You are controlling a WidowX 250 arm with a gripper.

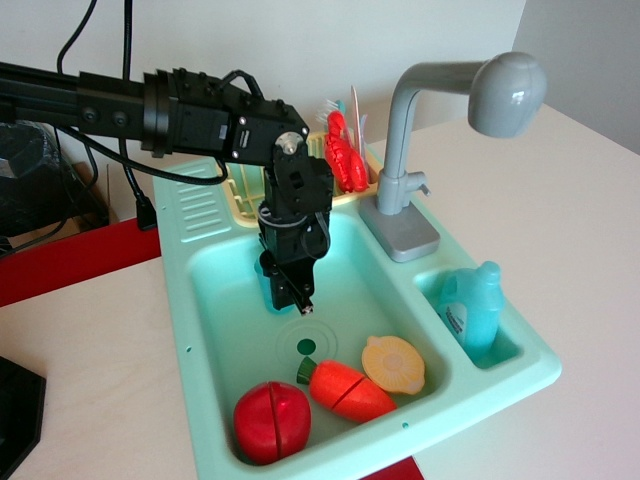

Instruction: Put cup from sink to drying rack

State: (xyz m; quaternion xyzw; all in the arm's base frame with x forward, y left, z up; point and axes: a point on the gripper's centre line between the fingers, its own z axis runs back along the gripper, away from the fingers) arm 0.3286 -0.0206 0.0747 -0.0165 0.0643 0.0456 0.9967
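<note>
One cup [267,272], mostly hidden behind fingers [291,291].

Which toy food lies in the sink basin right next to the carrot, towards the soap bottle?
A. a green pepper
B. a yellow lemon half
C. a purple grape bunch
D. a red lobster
B: the yellow lemon half lies beside the carrot on the floor of the sink, on the side nearer the soap bottle.
</note>
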